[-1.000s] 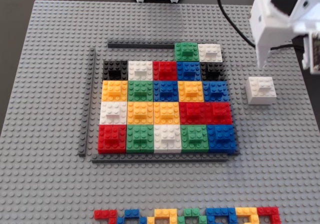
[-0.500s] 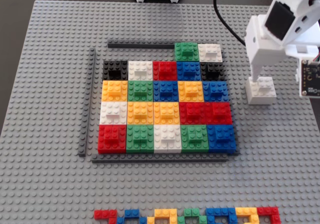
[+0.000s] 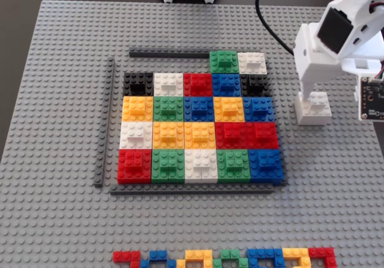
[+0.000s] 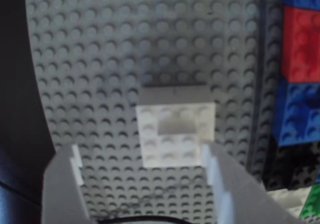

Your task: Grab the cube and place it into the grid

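The white cube sits on the grey baseplate to the right of the grid, about a block's width from its blue right column. My gripper hangs right over the cube, which its white fingers partly hide in the fixed view. In the wrist view the cube lies flat with its raised brick up, just ahead of the open gripper. The right finger is beside the cube's near right corner, and the left finger stands well clear of it. Red and blue blocks of the grid show at the right edge.
The big grey studded baseplate carries everything. A green block and a white block start a row at the grid's back. A zigzag row of small coloured bricks runs along the front edge. A black cable curves behind the arm.
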Robot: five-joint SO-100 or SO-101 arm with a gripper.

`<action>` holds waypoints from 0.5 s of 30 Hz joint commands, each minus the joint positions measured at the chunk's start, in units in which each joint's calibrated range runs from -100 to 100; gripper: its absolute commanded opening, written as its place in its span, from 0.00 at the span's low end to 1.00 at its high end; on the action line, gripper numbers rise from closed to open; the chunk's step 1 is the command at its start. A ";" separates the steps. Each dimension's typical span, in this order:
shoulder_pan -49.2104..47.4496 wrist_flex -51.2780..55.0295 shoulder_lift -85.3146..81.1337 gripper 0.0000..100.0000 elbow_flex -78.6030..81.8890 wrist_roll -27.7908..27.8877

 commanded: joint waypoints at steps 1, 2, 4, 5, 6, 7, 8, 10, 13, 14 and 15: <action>-0.05 -0.32 -1.47 0.29 -4.15 -0.39; -0.05 -0.37 -1.47 0.29 -4.15 -0.39; -0.12 -0.42 -1.38 0.28 -4.15 -0.44; -0.20 -0.51 -1.30 0.28 -4.05 -0.49; -0.20 -0.56 -1.12 0.28 -3.96 -0.54; -0.27 -0.61 -1.12 0.28 -3.96 -0.54; -0.27 -0.61 -1.12 0.27 -3.87 -0.59; -0.35 -0.66 -0.95 0.24 -3.78 -0.59; -0.27 -0.86 -0.95 0.18 -3.42 -0.59; -0.20 -0.95 -0.95 0.17 -3.24 -0.54; -0.20 -0.95 -0.95 0.17 -3.06 -0.49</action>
